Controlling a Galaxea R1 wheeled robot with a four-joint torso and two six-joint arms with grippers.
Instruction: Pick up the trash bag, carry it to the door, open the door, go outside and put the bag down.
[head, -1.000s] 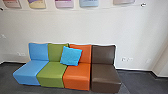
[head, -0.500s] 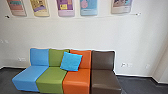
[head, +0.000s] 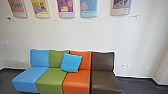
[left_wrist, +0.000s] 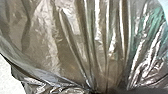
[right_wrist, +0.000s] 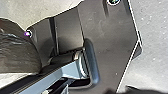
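Head view: modular sofa in blue, green, orange and brown, 6 o'clock; turquoise cushion, 7 o'clock; posters, 12 o'clock.

Left wrist view: trash bag, dark, translucent, close to this wrist, pleats converging. Judged light, soft, slippery, easily torn; best taken at the gathered pleats. Left pincer: apart, together or clamped, cannot tell.

Right wrist view: trash bag's rounded bulge beside the robot's plate, a fullness to complement the other wrist's pleats. Right pincer: state likewise untold.
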